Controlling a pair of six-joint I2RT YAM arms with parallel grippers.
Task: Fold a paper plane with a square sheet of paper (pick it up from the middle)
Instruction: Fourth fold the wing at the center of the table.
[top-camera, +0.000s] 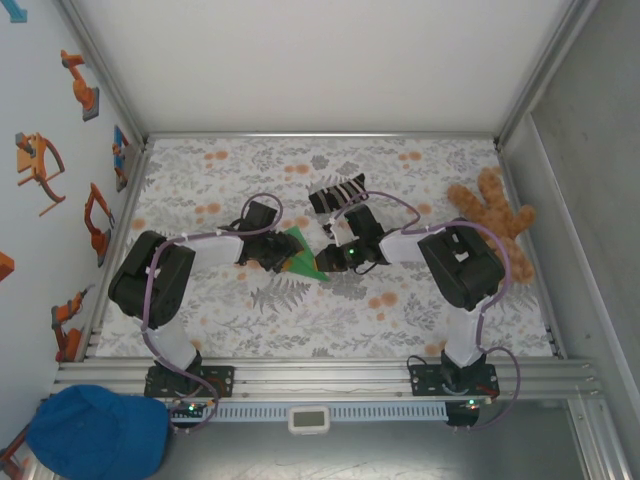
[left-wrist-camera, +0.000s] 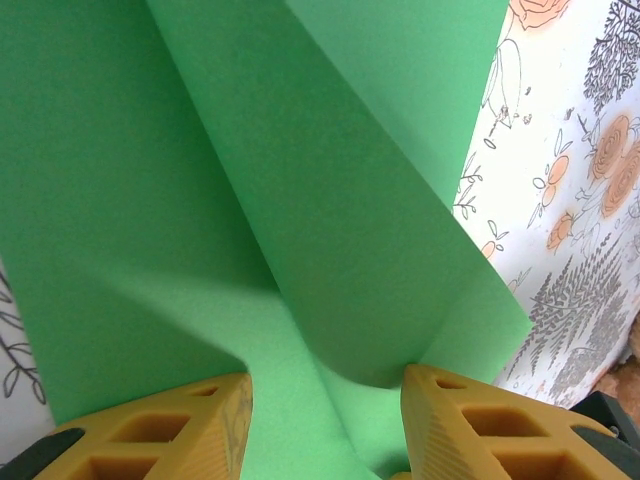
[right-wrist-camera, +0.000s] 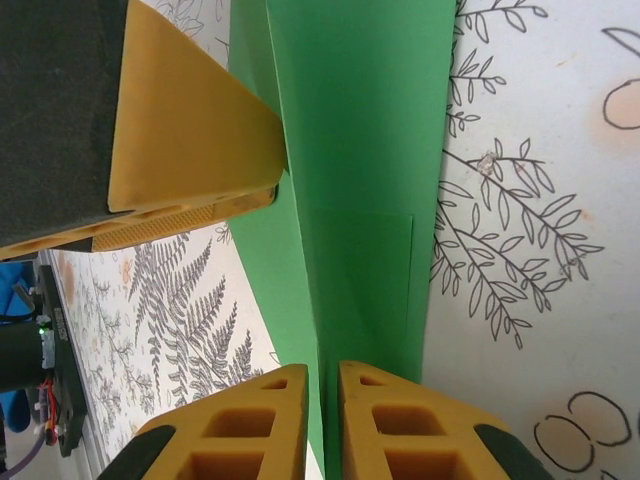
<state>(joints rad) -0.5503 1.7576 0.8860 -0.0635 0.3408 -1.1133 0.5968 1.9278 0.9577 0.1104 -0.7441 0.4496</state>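
Observation:
The bright green square sheet of paper (top-camera: 303, 262) lies folded into a pointed paper-plane shape on the floral cloth between both arms. My left gripper (top-camera: 278, 252) stands over its left part. In the left wrist view its yellow fingers are apart (left-wrist-camera: 325, 385), with the paper (left-wrist-camera: 300, 200) spread beneath and a raised flap curling against the right finger. My right gripper (top-camera: 335, 255) meets the paper from the right. Its jaws (right-wrist-camera: 323, 372) stand a thin slit apart, and the centre crease of the paper (right-wrist-camera: 360, 150) runs into that slit. The left gripper's finger (right-wrist-camera: 190, 130) reaches over the paper to its centre crease.
A black-and-white striped sock (top-camera: 337, 192) lies just behind the grippers. A brown teddy bear (top-camera: 495, 220) sits at the right edge of the cloth. A blue cap (top-camera: 95, 430) lies in front of the rail, bottom left. Walls close in the table on three sides.

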